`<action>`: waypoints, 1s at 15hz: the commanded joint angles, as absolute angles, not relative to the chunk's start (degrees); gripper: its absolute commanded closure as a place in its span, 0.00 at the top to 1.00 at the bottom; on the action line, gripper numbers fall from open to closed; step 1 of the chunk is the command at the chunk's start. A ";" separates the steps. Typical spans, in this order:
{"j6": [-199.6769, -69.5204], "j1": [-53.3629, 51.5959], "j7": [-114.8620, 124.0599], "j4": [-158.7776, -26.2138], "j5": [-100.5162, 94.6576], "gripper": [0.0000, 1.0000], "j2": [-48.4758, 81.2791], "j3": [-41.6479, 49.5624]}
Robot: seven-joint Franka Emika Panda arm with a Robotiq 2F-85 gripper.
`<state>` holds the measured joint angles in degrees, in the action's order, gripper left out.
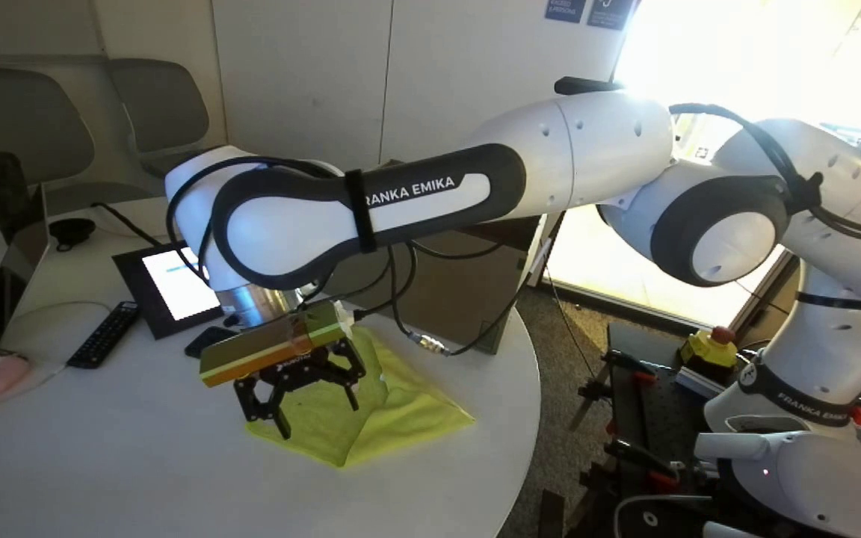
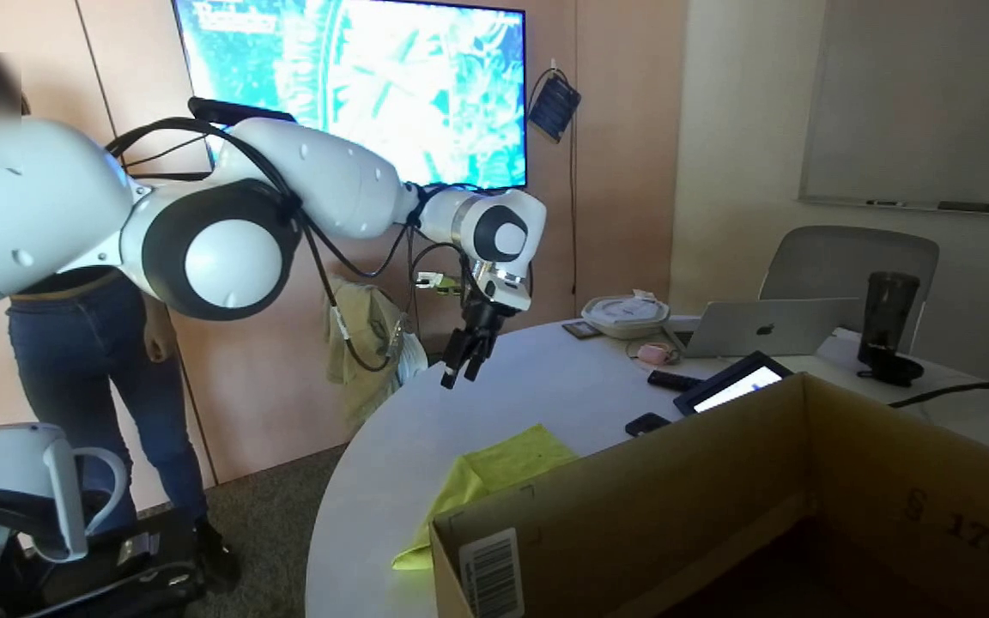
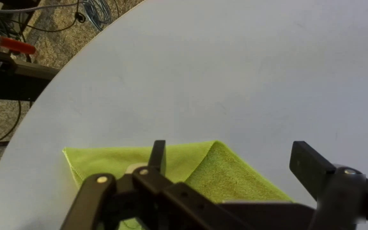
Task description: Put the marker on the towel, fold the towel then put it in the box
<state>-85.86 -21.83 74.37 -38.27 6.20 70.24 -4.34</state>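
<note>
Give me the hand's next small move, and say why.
Probably lower the open hand toward an edge of the yellow-green towel, ready to pinch it for another fold. The jaws stand apart gripping nothing, the hand hangs above the round white table, and the towel looks only partly folded, lying outside the cardboard box. I can't make out the marker.

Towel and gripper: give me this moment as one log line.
gripper: open, above table | towel: partly folded, on table, outside box | marker: not discernible
</note>
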 commanded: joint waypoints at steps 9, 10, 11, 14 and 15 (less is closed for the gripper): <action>-109.25 -16.61 68.63 -66.90 7.08 1.00 56.52 -5.60; -110.72 -16.57 67.63 -69.39 6.98 1.00 55.32 -5.70; -111.86 -16.45 67.08 -72.04 7.17 1.00 54.00 -5.84; -115.32 -16.75 66.55 -79.72 6.90 1.00 50.31 -5.53; -116.26 -17.40 66.59 -81.97 7.21 1.00 49.29 -4.74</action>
<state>-111.76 -17.08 67.97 -71.05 6.76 55.83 -5.31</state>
